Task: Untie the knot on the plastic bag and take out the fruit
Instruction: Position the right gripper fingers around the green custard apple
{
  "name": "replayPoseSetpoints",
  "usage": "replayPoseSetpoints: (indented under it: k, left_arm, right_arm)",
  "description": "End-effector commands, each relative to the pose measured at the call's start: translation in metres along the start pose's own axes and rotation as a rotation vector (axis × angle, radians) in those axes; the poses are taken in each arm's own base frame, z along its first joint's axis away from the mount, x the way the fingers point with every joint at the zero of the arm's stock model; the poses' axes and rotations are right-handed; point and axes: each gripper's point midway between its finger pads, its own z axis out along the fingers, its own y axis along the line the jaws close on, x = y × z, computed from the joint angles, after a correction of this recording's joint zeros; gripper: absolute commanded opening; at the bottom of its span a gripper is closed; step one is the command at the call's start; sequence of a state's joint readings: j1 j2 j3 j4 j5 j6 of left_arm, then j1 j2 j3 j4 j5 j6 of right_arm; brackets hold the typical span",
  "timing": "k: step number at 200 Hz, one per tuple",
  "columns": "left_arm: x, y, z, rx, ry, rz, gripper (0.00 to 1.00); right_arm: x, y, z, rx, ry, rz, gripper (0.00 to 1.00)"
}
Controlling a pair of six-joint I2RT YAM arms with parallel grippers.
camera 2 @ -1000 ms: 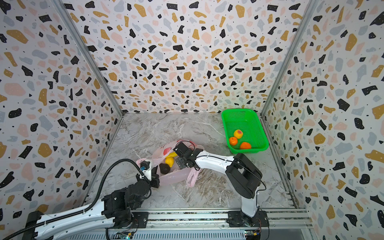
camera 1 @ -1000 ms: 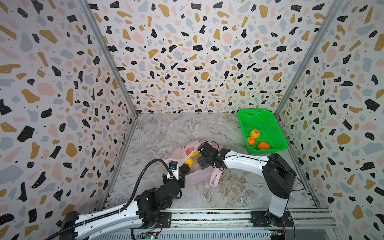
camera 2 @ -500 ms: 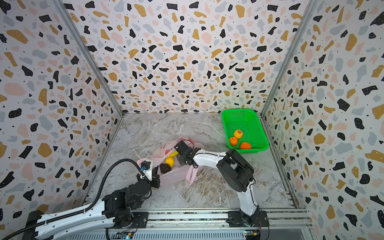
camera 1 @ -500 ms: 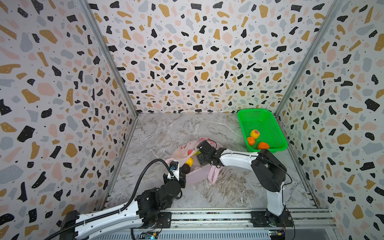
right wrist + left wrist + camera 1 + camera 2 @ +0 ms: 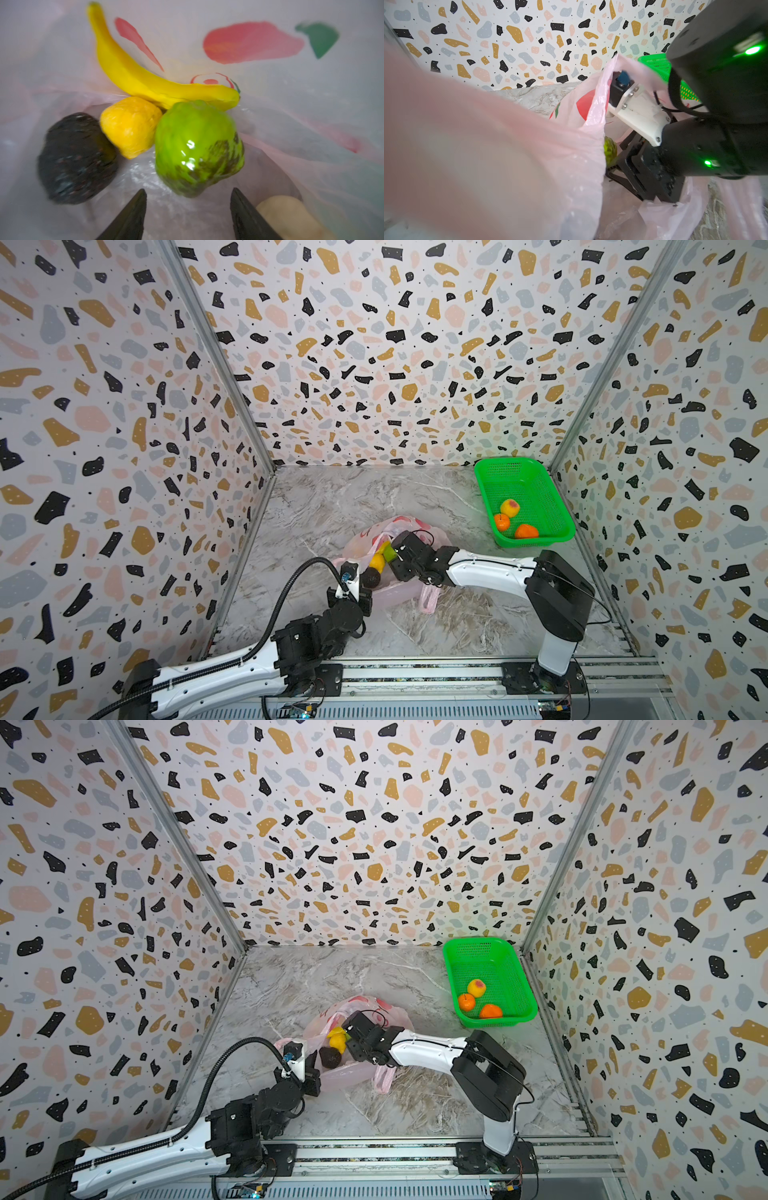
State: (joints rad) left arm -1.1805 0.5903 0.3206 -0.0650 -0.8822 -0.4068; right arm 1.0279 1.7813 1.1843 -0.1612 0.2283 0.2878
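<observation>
1. Left end effector (image 5: 358,578), closed on the bag (image 5: 361,543) rim, apparently to hold its mouth open at mid tabletop (image 5: 324,497).
2. Right end effector (image 5: 187,207) inside, jaws apart, green fruit (image 5: 197,147) just ahead: lined up for grasping.
3. Basket (image 5: 519,477) at far right likely receives fruit (image 5: 510,507); three lie there.
</observation>
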Motion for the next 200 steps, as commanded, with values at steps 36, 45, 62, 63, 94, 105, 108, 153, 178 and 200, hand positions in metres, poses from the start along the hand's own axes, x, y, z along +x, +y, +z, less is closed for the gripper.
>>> replayPoseSetpoints:
  k: [36, 45, 62, 63, 94, 105, 108, 153, 178, 200]
  left_arm:
    - [-0.013, 0.005, -0.003, -0.027, -0.039, -0.032, 0.00]
    - [-0.012, 0.005, -0.003, -0.029, -0.040, -0.031, 0.00]
    - [-0.012, 0.005, -0.003, -0.028, -0.040, -0.030, 0.00]
    - [-0.012, 0.006, -0.003, -0.028, -0.040, -0.030, 0.00]
    - [-0.011, 0.003, -0.002, -0.019, -0.037, -0.032, 0.00]
    - [-0.011, 0.003, -0.002, -0.018, -0.037, -0.028, 0.00]
    - [-0.011, 0.003, -0.002, -0.017, -0.036, -0.026, 0.00]
    - [-0.011, 0.002, -0.002, -0.014, -0.031, -0.018, 0.00]
    - [-0.009, 0.000, -0.001, -0.005, -0.028, -0.020, 0.00]
    - [-0.007, -0.001, 0.000, -0.003, -0.023, -0.020, 0.00]
  right_arm:
    - [0.010, 0.032, -0.051, -0.087, -0.005, -0.056, 0.65]
    - [0.015, 0.034, -0.053, -0.096, 0.007, -0.054, 0.65]
    - [0.022, 0.032, -0.054, -0.085, 0.017, -0.049, 0.66]
    - [0.022, 0.031, -0.054, -0.083, 0.016, -0.047, 0.66]
    - [0.010, 0.017, -0.040, -0.052, -0.010, -0.033, 0.73]
    - [0.002, 0.010, -0.031, -0.049, -0.016, -0.011, 0.75]
    - [-0.001, 0.009, -0.029, -0.048, -0.018, -0.006, 0.76]
    - [-0.026, -0.006, 0.001, -0.032, -0.002, 0.039, 0.94]
    - [-0.027, -0.011, 0.019, -0.029, 0.020, 0.069, 0.96]
    - [-0.020, -0.016, 0.037, -0.037, 0.059, 0.104, 0.97]
